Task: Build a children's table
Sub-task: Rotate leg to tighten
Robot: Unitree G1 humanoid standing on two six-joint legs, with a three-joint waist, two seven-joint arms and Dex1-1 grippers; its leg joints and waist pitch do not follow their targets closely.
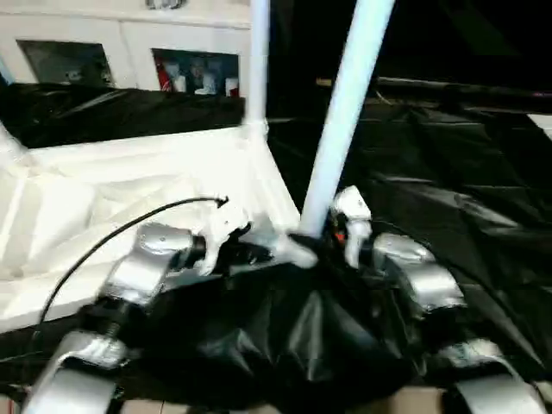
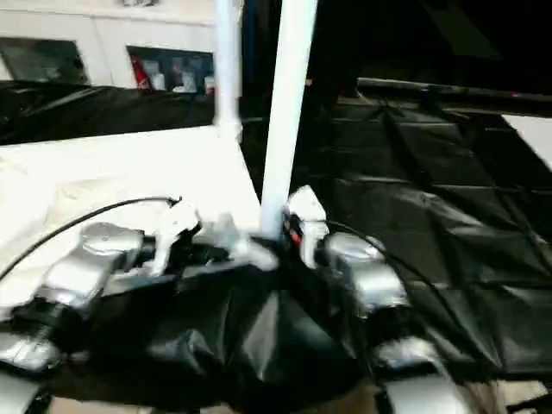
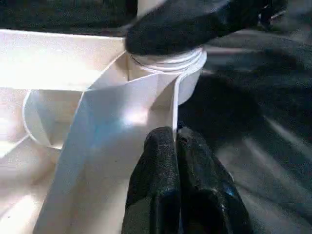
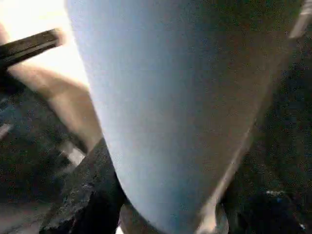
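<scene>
The white tabletop [image 1: 129, 190] lies upside down on black sheeting, ribbed underside up. One white leg [image 1: 257, 60] stands in its far corner. A second leg [image 1: 345, 112] rises tilted from the near right corner socket [image 3: 187, 73]. My right gripper [image 1: 323, 237] wraps the base of this leg just above the socket; in the right wrist view the leg [image 4: 165, 107] sits between the fingers [image 4: 87, 200]. My left gripper [image 3: 175, 141] is pinched on the tabletop's thin rim wall [image 3: 146, 102] beside that socket.
Crumpled black plastic sheeting [image 1: 448, 190] covers the surface around and under the tabletop. A white glass-door cabinet [image 1: 129, 52] stands behind. A black cable [image 1: 112, 233] arcs over my left forearm.
</scene>
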